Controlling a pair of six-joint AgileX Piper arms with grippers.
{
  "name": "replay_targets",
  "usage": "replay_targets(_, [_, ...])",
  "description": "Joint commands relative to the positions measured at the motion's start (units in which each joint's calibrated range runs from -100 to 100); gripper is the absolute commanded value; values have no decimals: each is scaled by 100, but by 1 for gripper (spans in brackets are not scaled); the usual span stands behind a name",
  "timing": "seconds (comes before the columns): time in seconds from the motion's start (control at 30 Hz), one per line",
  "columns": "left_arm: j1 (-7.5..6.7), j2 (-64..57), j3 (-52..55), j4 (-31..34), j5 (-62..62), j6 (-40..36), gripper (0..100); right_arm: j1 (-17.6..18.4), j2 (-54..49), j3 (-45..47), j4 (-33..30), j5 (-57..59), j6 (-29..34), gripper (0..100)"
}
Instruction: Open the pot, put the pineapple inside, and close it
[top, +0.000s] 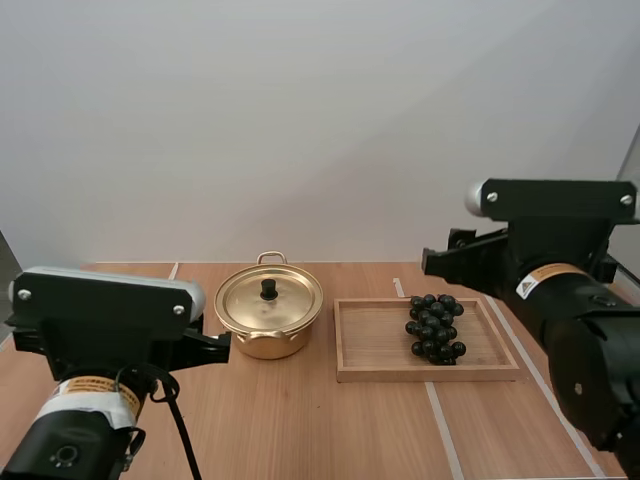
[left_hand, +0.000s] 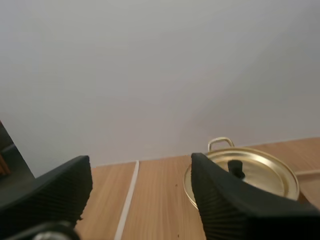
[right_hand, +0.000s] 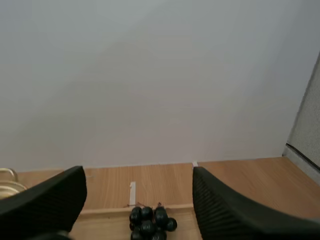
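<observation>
A gold pot (top: 268, 310) stands at the middle of the table with its lid on, a black knob (top: 268, 289) on top. To its right a dark bunch of grapes (top: 435, 327) lies in a wooden tray (top: 375, 345). My left gripper (left_hand: 140, 170) is open, raised, short of the pot (left_hand: 260, 172) and to its left. My right gripper (right_hand: 138, 180) is open too, held high, short of the grapes (right_hand: 150, 222). Neither gripper holds anything.
The tray's far rim (right_hand: 107, 212) and the edge of the pot (right_hand: 7, 187) appear under my right gripper. Pale tape lines (top: 440, 420) cross the wooden table. A plain white wall stands behind the table.
</observation>
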Motion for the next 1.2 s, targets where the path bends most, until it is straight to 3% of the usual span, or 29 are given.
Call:
replay_targets(0.0, [-37,-27,239,76,-121,-68,93,-23,-25,303,-35,24,-479,100])
replay_targets(0.33, [-51,-27,479,-314,631,-480,93,-23,-25,1106,308,-387,-494,100])
replay_targets(0.7, [0,-27,479,-314,680,-500,93,-23,-25,2383,308,-2889,-494,100])
replay_targets(1.17, [141,-27,479,-389,179,-477,92,217,-131,2383,671,-2005,-461,100])
